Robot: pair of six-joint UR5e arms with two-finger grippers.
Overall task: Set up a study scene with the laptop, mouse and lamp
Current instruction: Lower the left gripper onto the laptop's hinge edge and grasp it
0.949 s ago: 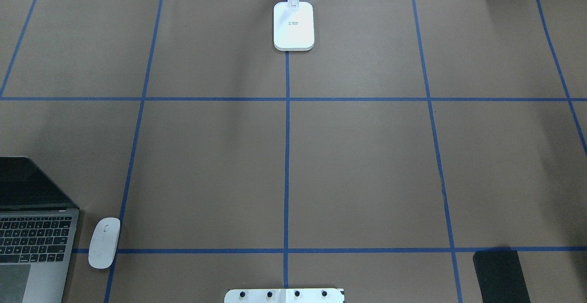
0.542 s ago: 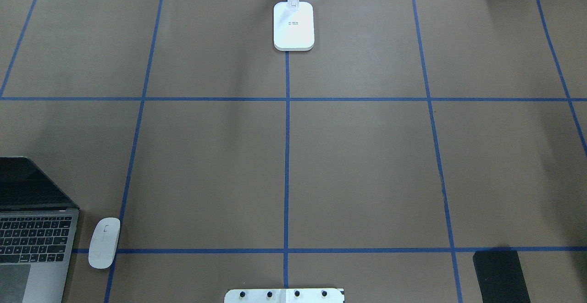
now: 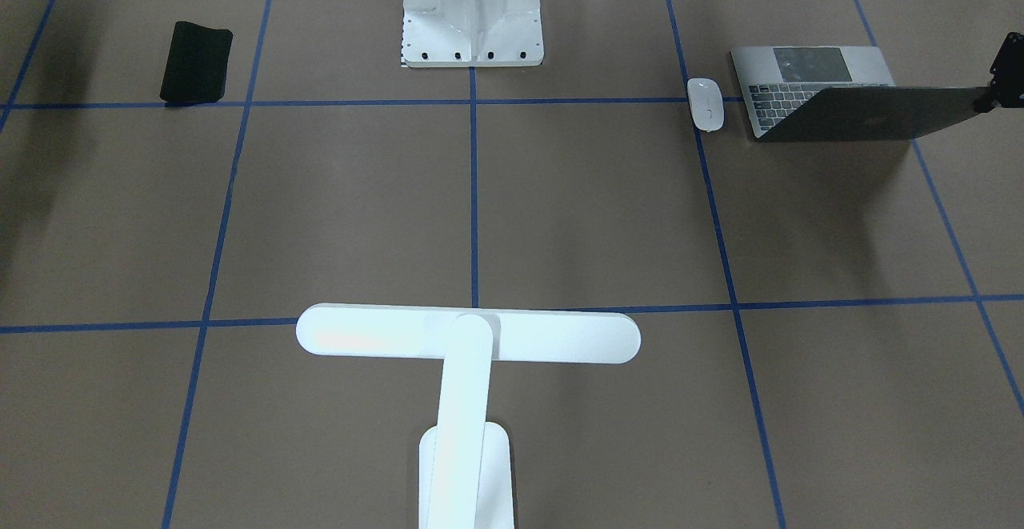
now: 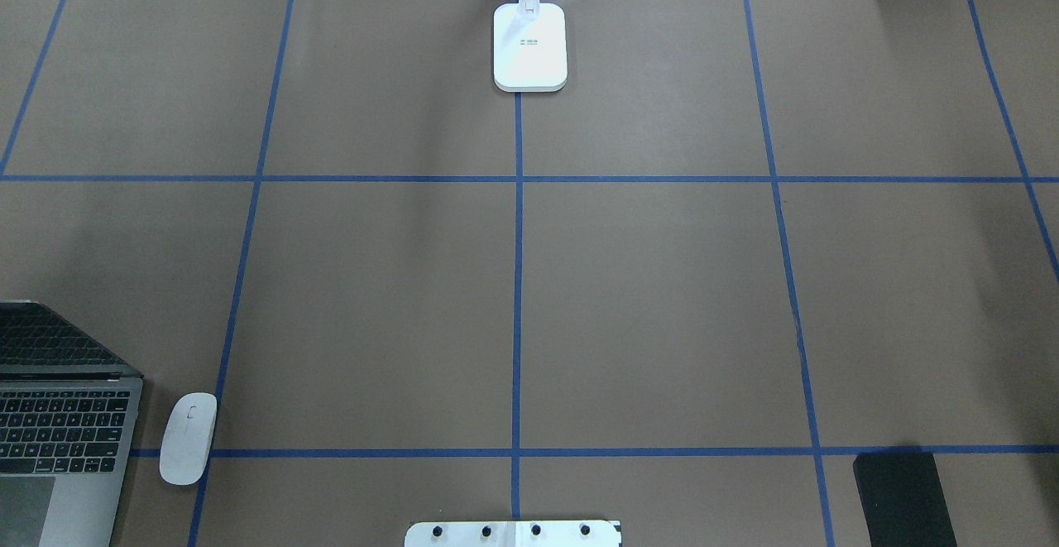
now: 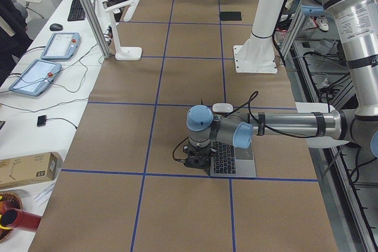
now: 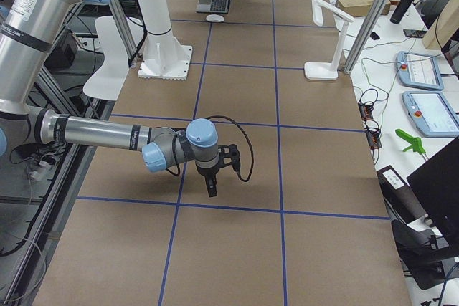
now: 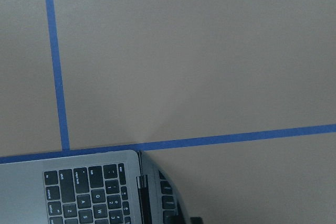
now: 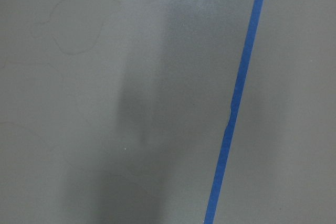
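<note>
The laptop point(image 4: 58, 427) sits at the near-left corner of the counter point(image 4: 662, 299), lid partly raised over the keys; the mouse point(image 4: 189, 438) lies just beside it toward the centre; the lamp point(image 4: 530, 46) stands well apart at the far edge, on the centre line. The left end effector point(image 5: 194, 159) is at the lid's top edge, though I cannot tell how far open it is or whether it grips the lid; the right end effector point(image 6: 210, 188) hangs low over the counter near the right end, its opening likewise impossible to judge.
</note>
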